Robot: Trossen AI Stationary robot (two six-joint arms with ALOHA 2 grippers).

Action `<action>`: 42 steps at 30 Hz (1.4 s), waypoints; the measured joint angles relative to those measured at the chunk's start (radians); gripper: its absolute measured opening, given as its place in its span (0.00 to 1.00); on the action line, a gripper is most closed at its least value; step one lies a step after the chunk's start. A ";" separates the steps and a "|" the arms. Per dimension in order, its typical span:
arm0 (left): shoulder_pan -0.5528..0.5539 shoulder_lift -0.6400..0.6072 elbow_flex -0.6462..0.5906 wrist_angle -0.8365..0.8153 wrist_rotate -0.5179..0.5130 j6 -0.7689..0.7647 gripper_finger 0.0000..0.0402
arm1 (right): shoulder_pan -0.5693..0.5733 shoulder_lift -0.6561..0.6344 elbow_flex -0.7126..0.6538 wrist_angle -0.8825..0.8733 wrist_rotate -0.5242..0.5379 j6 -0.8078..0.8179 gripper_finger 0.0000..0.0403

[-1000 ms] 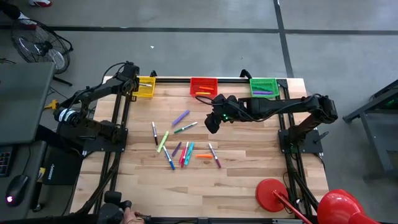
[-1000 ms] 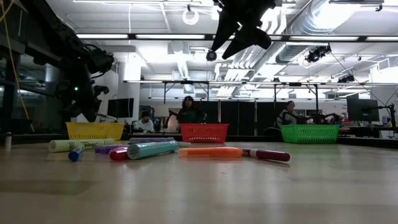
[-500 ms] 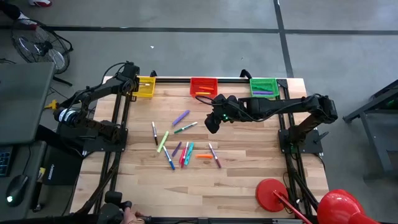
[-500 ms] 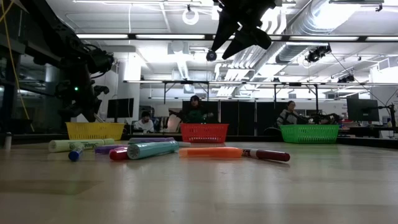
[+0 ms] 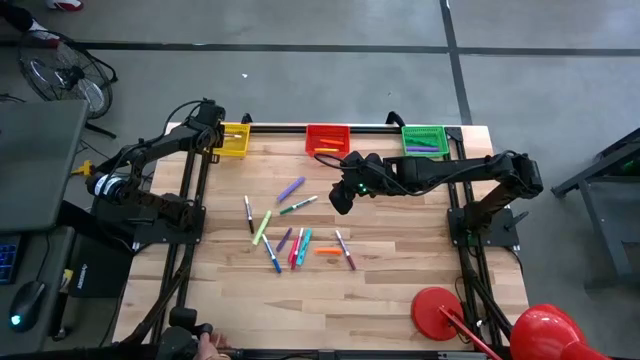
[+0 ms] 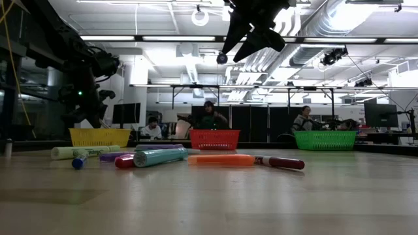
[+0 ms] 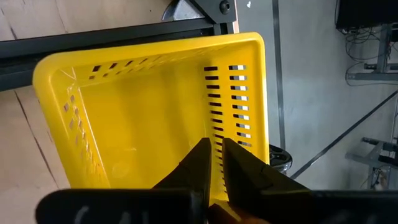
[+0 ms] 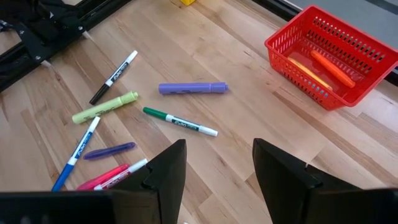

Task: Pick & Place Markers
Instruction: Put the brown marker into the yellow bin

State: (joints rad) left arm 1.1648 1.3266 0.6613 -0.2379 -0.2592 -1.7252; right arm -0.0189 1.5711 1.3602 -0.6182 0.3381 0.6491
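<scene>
My left gripper (image 7: 213, 163): fingers pressed together, over the yellow basket (image 7: 155, 106), seemingly holding nothing | My right gripper (image 8: 217, 180): fingers spread, empty, above the table (image 5: 400, 280) | markers (image 5: 295, 240): scattered mid-table below it | purple marker (image 8: 193, 88), green marker (image 8: 180, 122) nearest | red basket (image 8: 333, 56): orange marker inside

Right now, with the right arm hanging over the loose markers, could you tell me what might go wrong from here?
1. The markers lie crowded: the blue marker, purple marker and pink marker sit close together, so the right gripper, jaws open, might nudge or grab two at once.
2. Round markers may roll on the wooden table if bumped.
3. The left gripper hangs low over the yellow basket; a careless move could knock it.
</scene>
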 joint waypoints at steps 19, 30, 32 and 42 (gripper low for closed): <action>0.000 0.000 0.000 0.000 -0.003 -0.001 0.41 | 0.000 0.000 0.000 0.000 0.000 -0.002 0.43; 0.000 -0.029 0.000 0.048 0.093 0.123 0.44 | 0.000 0.000 0.000 -0.007 0.000 -0.020 0.43; 0.000 -0.038 0.000 0.049 0.117 0.162 0.44 | 0.000 0.000 0.000 -0.007 0.000 -0.021 0.43; 0.000 -0.149 -0.001 0.194 0.300 0.590 0.44 | 0.000 0.000 0.000 -0.007 -0.004 -0.040 0.43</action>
State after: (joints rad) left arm 1.1645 1.1779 0.6605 -0.0440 0.0410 -1.1349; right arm -0.0192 1.5711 1.3598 -0.6250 0.3340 0.6093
